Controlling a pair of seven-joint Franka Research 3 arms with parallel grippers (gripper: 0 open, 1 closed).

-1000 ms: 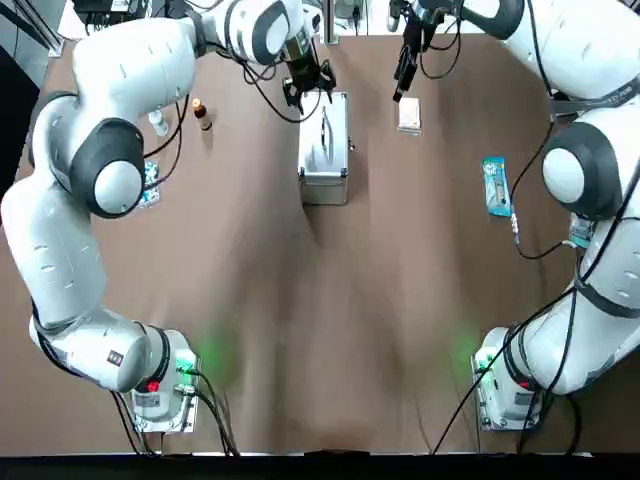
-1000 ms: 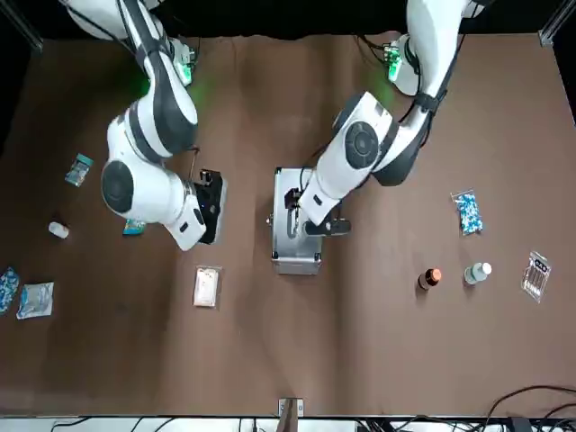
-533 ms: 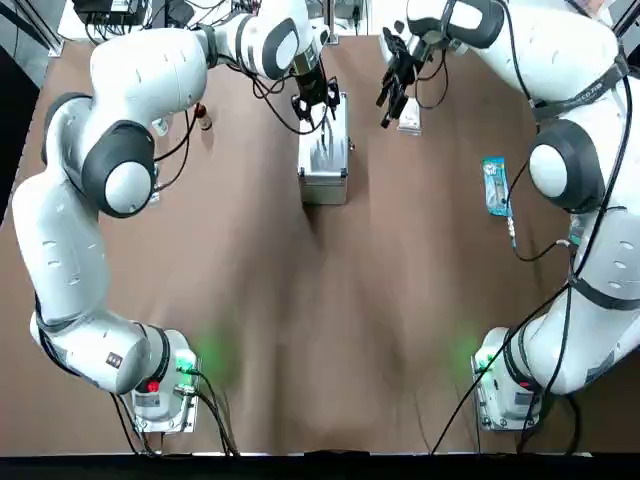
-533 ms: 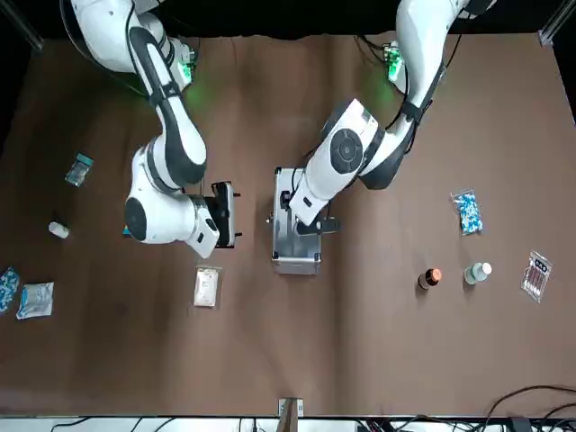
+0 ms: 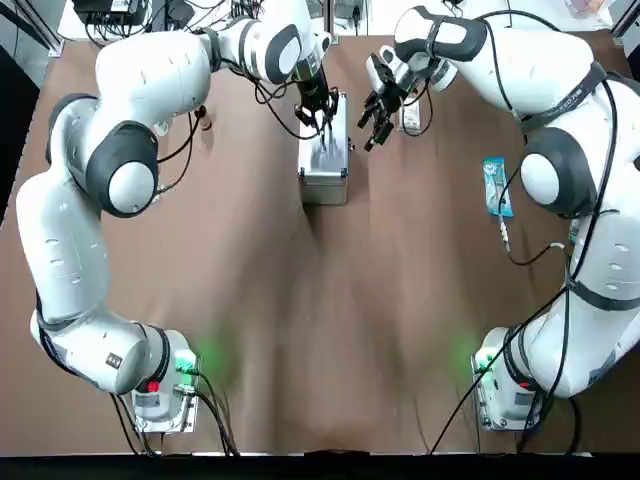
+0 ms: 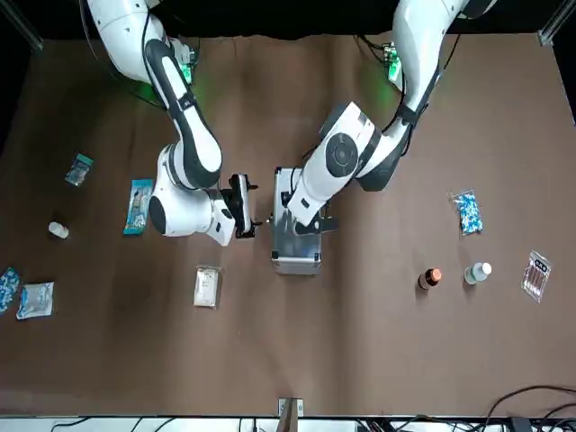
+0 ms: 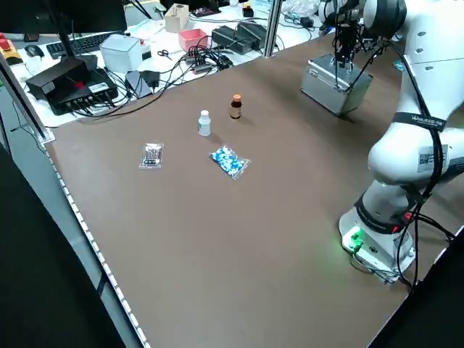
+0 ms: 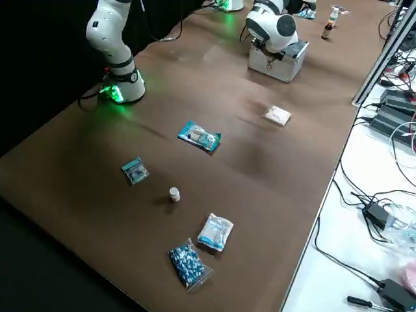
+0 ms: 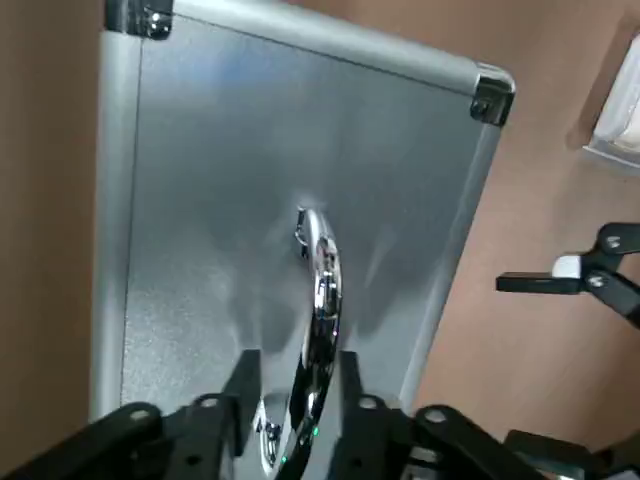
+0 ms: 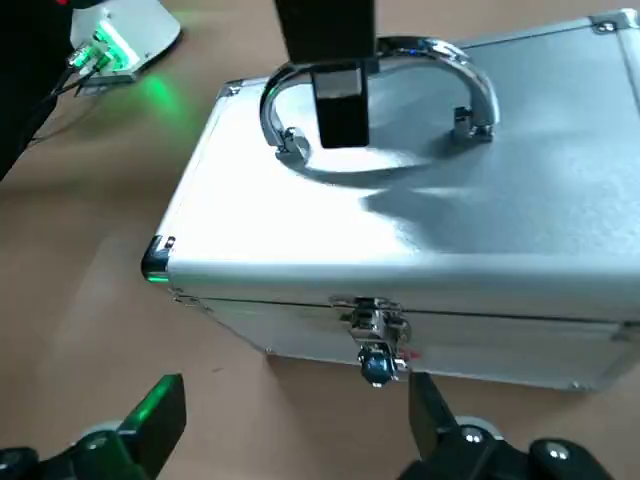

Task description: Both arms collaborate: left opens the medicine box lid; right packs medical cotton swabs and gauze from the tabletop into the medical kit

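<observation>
Could miss handle [image 9: 322, 320] with left gripper [image 9: 300, 357] apart, lower centre; maybe snags latch [image 10: 378, 335] with right gripper [image 10: 298, 380] spread too close, bottom.

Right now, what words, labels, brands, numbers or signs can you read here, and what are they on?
None can be read for certain.
Blue packet: white markings, too small to read.
Brown bottle: no legible text.
Left arm: a small label, too blurred to read.
Black box on the desk: a white label, too small to read.
</observation>
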